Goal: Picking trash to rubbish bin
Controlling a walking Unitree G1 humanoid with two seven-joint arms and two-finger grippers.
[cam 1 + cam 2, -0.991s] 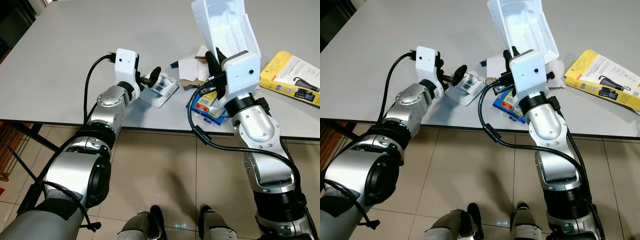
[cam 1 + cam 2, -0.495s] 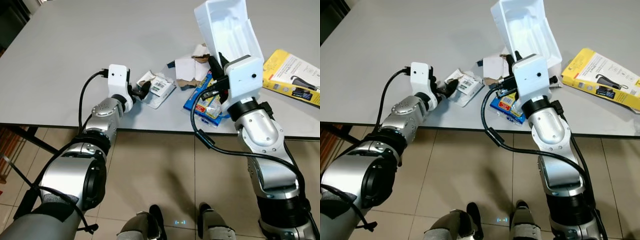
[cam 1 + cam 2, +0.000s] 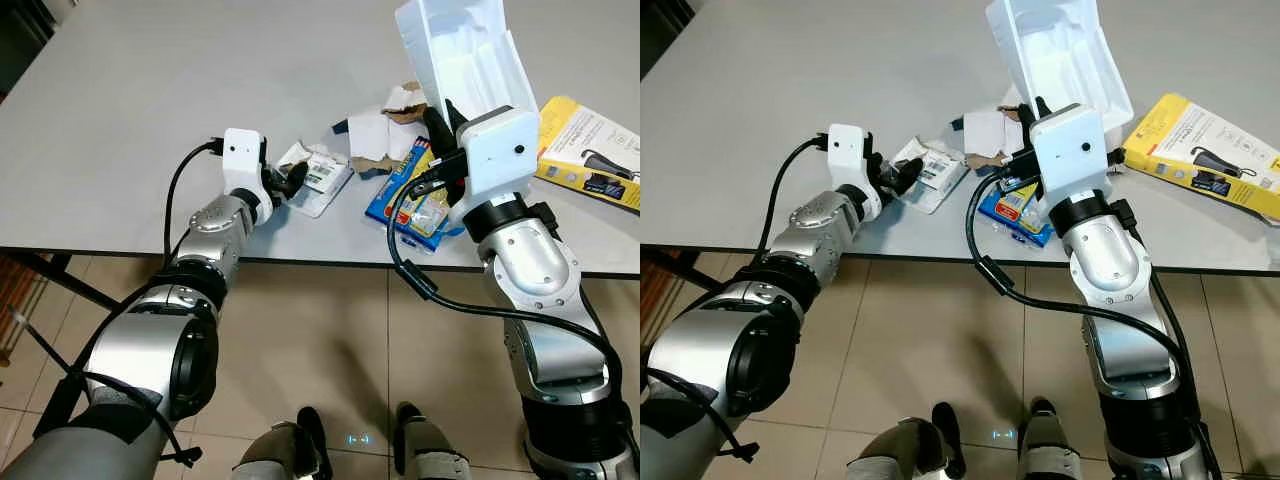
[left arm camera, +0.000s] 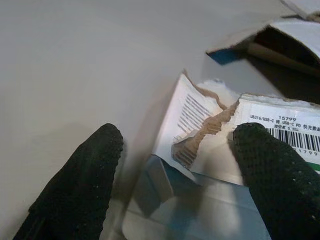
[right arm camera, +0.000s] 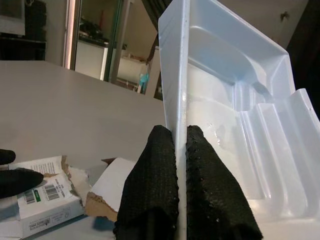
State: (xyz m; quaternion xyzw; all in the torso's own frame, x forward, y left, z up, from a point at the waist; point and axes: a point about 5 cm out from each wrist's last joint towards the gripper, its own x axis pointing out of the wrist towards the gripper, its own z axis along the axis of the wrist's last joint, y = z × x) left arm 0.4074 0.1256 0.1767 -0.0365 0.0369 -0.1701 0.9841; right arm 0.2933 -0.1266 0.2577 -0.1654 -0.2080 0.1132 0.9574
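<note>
Right gripper [image 5: 180, 197]: raised above the table's near edge, fingers [image 5: 152, 192] clamped together on the rim of a white plastic tray [image 3: 455, 55], which stands upright, lifted off the table

Left gripper [image 4: 170, 170]: low over the table [image 3: 150, 110], fingers [image 4: 80, 185] apart, one on each side of the torn box [image 4: 235, 145]; one tip looks to rest on the label, the other on bare table just beside the box

Torn box: flat white carton with a barcode label and ripped brown edges, lying near the table's front edge with a clear plastic flap under it

Other trash: torn card scraps [image 3: 385, 130] beside the box, a blue packet [image 3: 415, 195] under the right wrist, a yellow box [image 3: 590, 150] off to the right

Bin: I cannot tell where it is

Step in hand: gathering; one piece is secured on the right, and the left seems to be lining up a pinch on the torn box

Next move: the left fingers need to close on the box edge, probably with one tip slid under the carton, since it lies flat and thin; then lift and carry both pieces to the bin

Risk: the flat box may slide away rather than be caught
</note>
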